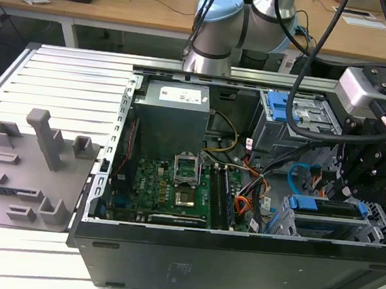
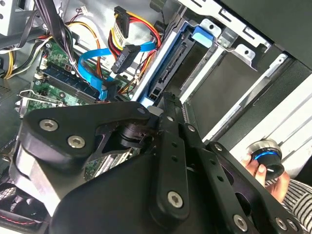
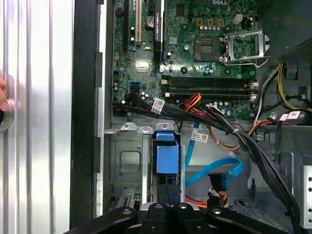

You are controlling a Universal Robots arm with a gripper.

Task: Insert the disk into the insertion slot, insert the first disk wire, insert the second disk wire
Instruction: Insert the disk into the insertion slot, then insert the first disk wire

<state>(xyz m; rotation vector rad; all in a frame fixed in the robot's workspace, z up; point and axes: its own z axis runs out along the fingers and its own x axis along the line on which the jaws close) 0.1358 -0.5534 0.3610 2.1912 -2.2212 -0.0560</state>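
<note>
Squarely under the gripper (image 1: 344,193): the disk (image 1: 330,207), on edge in the insertion slot (image 1: 288,223); the gripper is shut.
Exterior view: lies directly below, long axis along the slot. Second wrist view: presents the blue-framed edge of the disk (image 2: 168,58) right at the gripper (image 2: 165,100), second disk wire (image 2: 90,68) looping beside. First wrist view: stands dead ahead, second disk wire (image 3: 217,168) apart.
</note>
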